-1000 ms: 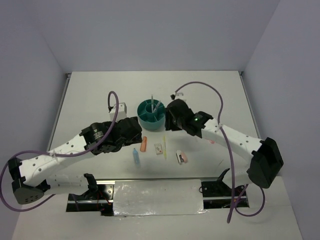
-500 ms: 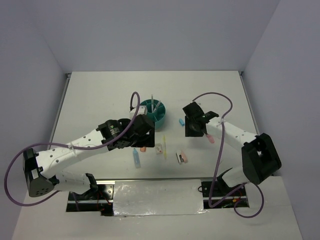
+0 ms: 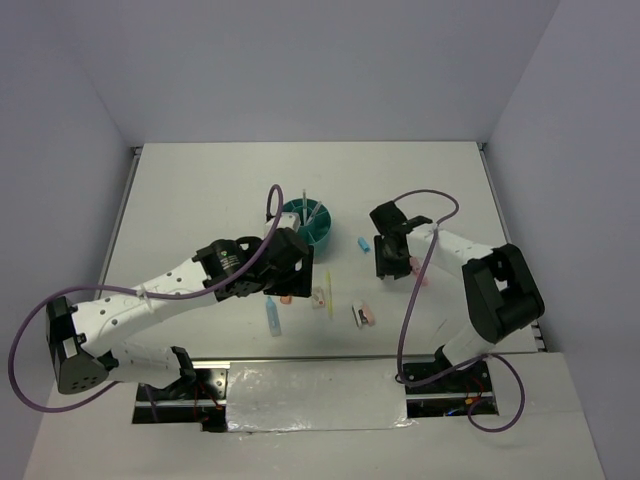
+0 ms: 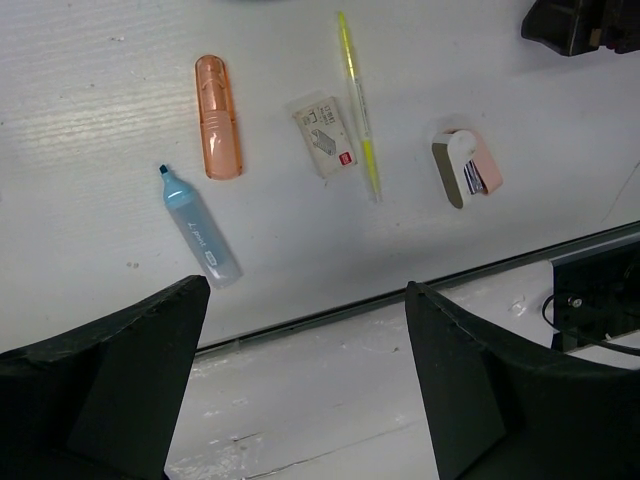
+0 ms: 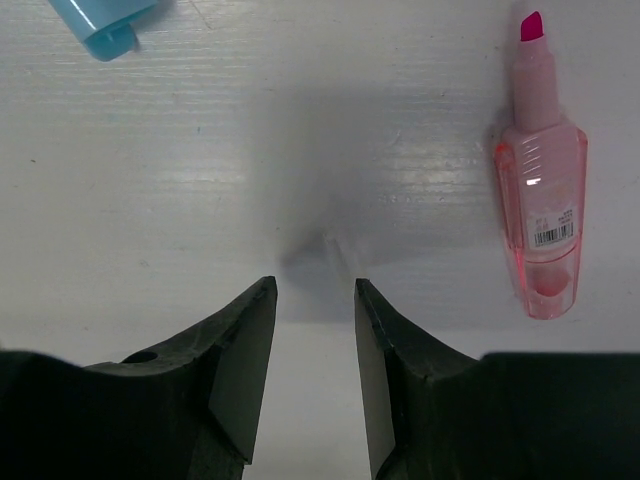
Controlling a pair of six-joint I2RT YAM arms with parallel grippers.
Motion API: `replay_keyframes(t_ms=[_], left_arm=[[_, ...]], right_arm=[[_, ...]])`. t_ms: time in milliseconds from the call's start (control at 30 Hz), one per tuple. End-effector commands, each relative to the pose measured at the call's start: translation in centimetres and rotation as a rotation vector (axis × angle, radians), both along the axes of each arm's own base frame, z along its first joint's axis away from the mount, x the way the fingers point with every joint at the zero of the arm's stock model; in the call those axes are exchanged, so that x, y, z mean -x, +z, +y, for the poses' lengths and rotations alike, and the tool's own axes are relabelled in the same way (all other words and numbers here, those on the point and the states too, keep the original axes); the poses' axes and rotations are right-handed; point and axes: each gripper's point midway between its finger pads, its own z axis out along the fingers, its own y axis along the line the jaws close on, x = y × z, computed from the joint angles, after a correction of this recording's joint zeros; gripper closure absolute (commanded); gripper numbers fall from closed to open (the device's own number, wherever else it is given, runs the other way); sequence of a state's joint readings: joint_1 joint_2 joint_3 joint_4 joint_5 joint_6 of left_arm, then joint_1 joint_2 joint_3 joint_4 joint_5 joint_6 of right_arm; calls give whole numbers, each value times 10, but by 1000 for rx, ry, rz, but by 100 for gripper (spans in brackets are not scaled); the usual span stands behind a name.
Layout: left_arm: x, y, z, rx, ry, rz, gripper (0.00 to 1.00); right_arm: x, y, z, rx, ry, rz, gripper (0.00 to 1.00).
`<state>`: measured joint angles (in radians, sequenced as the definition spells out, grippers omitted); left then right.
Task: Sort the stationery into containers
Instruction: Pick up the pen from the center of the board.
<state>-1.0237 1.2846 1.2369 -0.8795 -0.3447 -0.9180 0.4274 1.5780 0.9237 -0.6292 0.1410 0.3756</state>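
Teal organiser bowl point(image 3: 305, 222) stands mid-counter point(image 3: 200, 190), with a thin pen point(image 3: 304, 200) standing in it. Loose on the near side lie:

- orange marker point(image 4: 217, 117)
- light-blue marker point(image 4: 200, 230)
- yellow pencil point(image 4: 358, 100)
- white-and-pink piece point(image 4: 465, 168)

Pink marker point(image 5: 540, 185) (tip uncapped) lies beside the right claw point(image 5: 312, 290), which is partly open and holds nothing. Left claw point(image 4: 305, 290) hangs wide open and empty above the loose items.
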Motion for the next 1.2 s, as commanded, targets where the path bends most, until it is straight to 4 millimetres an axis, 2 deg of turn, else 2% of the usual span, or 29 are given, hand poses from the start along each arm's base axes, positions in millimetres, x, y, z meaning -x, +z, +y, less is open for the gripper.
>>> replay_keyframes(t_ms=[0,167,267,367,500,567,600,633,700,767,800,833,867,900,933,967,1033,1067,1167], left_arm=[[1,12,-4,51,-22,-24,8],[2,9,-4,49,-22,-12,8],[1,15,-6,77,-28,-31,8],[0,21,-6,86,-29,-47,8],[-1,19,-10,71,-45,-40,9],[-1,15,-15,68,-65,-30,9],[-3,15,-19,78,-72,-32,9],[-3,11,-23,73,-79,-22,9],[-5,8,-30,73,-100,-19,10],[-10,1,-42,65,-117,-8,10],[-13,-11,-48,35,-121,14,10],[-17,-11,-56,35,-130,13,11],[-21,-15,-60,21,-129,16,12],[-25,-32,-64,-25,-125,40,13],[-31,-33,-70,-31,-123,36,16],[-36,-49,-74,-69,-120,50,18],[-46,-52,-85,-71,-118,41,26],[-50,-67,-89,-97,-120,63,28],[-61,-72,-101,-100,-107,65,34]], right_arm=[[-14,4,3,-5,17,-22,55],[-18,-7,-1,1,1,4,56],[-17,-15,-3,0,-13,24,60],[-12,-23,-2,-7,-13,43,68],[-7,-29,0,-25,-18,57,77],[-7,-28,3,-45,-17,58,86],[-9,-26,3,-46,-19,54,95],[-10,-22,3,-44,-26,46,96],[-15,-12,3,-51,-33,19,100],[-24,13,1,-67,-59,-42,100],[-28,24,-1,-74,-77,-70,100],[-33,46,-3,-93,-106,-127,100],[-35,57,-5,-102,-126,-155,100],[-37,68,-9,-114,-173,-184,100],[-38,89,-12,-133,-195,-243,100],[-36,98,-18,-119,-220,-270,100],[-31,120,-21,-150,-258,-327,100],[-29,126,-21,-167,-257,-341,100],[-20,142,-17,-211,-233,-369,100]])
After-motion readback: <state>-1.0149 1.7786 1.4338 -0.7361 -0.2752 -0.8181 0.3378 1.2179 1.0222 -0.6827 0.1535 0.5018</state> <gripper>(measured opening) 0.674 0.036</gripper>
